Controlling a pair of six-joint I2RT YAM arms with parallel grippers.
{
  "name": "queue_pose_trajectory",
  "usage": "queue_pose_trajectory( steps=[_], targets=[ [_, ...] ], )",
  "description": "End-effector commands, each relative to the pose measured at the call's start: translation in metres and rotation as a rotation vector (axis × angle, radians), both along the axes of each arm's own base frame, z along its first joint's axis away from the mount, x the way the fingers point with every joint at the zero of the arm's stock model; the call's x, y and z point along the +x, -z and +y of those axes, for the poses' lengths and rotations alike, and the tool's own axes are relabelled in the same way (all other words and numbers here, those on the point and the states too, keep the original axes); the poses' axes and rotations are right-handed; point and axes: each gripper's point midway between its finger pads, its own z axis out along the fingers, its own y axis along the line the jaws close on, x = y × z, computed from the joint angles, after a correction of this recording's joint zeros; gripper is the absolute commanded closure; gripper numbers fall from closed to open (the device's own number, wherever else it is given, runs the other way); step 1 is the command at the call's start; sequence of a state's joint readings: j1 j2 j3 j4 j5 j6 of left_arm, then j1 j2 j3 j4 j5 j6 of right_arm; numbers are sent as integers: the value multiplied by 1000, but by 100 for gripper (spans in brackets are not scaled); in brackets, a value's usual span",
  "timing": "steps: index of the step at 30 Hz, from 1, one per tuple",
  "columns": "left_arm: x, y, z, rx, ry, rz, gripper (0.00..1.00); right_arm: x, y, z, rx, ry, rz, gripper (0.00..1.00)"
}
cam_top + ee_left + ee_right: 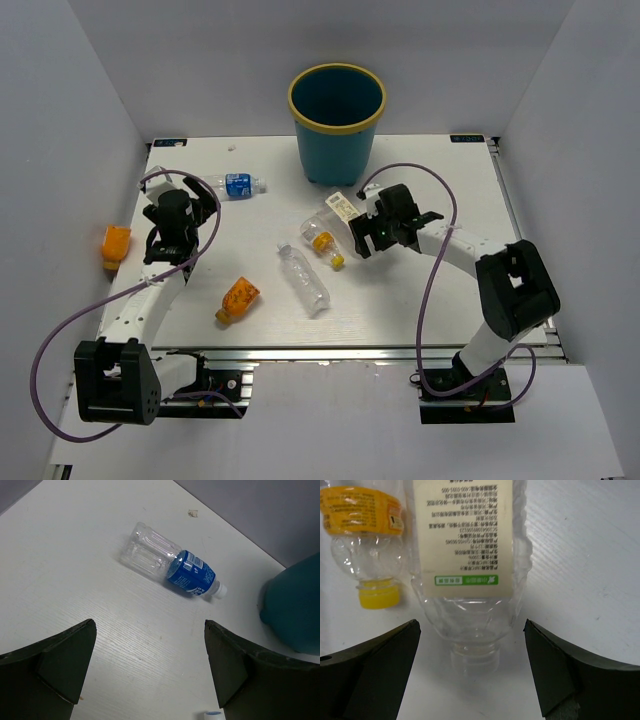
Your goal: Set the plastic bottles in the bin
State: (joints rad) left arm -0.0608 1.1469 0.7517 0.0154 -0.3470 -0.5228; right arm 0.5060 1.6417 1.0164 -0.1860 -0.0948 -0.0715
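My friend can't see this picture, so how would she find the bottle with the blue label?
Start at the big teal bin with the yellow rim. Just left of it a clear bottle lies on its side. It alone wears a blue label; the other bottles show orange, white or nothing.

Bin (335, 150): stands at the far edge of the table (380, 310), about mid-width.
Far-left bottle (236, 185): lies on its side left of the bin, neck toward it, just ahead of the left gripper (205, 195).
Left-edge bottle (116, 245): lies left of the left arm at the table's left edge; whether it is on the tabletop cannot be told.
Near-left bottle (238, 299): lies right of the left arm, toward the near edge.
Middle bottle (303, 279): lies right of the near-left bottle, apart from it.
Bin-side bottle (343, 208): lies in front of the bin, neck toward the right gripper (358, 235).
Neighbour bottle (325, 243): lies just beside the bin-side bottle, between it and the middle bottle.
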Motion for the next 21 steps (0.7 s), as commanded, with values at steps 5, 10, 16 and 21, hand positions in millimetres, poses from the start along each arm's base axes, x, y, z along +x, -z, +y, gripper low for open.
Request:
queue_pose_trajectory(
  steps=[5, 10, 16, 21],
  targets=[
    [3, -17, -1, 8, 9, -31, 2, 39, -7, 17, 36, -16, -157, 11],
    [3, -17, -1, 13, 5, -29, 2, 56, -12, 32, 67, -57, -201, 11],
    [4, -17, 0, 16, 0, -27, 2, 67, -15, 50, 121, -100, -223, 15],
    [4, -17, 1, 19, -1, -24, 2, 67, -28, 57, 160, -122, -243, 37]
  ],
)
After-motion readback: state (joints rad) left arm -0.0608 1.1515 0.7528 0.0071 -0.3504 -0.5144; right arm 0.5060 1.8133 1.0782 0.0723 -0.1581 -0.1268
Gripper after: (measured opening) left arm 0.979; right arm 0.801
